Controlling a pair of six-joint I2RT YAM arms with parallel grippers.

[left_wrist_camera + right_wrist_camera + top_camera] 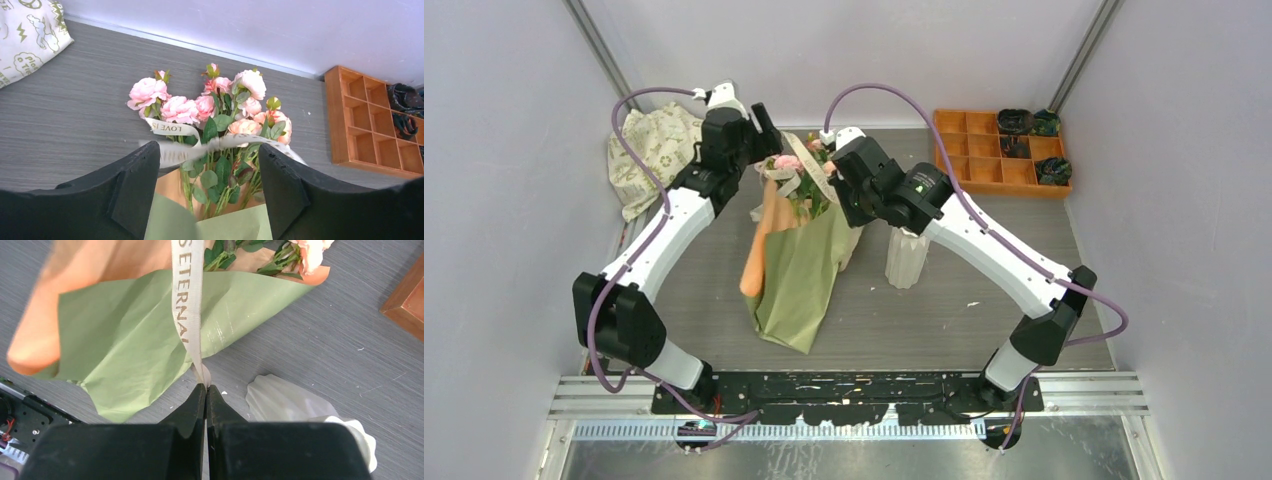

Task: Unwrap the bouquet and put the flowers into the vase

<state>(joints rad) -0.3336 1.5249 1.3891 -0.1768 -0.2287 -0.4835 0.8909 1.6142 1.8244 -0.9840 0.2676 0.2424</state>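
Note:
The bouquet lies on the table left of the middle, its olive-green paper opening out and showing the orange inside. Pink flowers with green leaves stick out of the top. My right gripper is shut on the cream ribbon, which runs taut to the bouquet. My left gripper is open just behind the blooms. A blurred stretch of ribbon crosses between its fingers, ungripped. The white ribbed vase stands upright right of the bouquet, and below my right gripper in the right wrist view.
A cream patterned cloth lies bunched at the back left. An orange compartment tray with dark items sits at the back right. Grey walls close in on both sides and behind.

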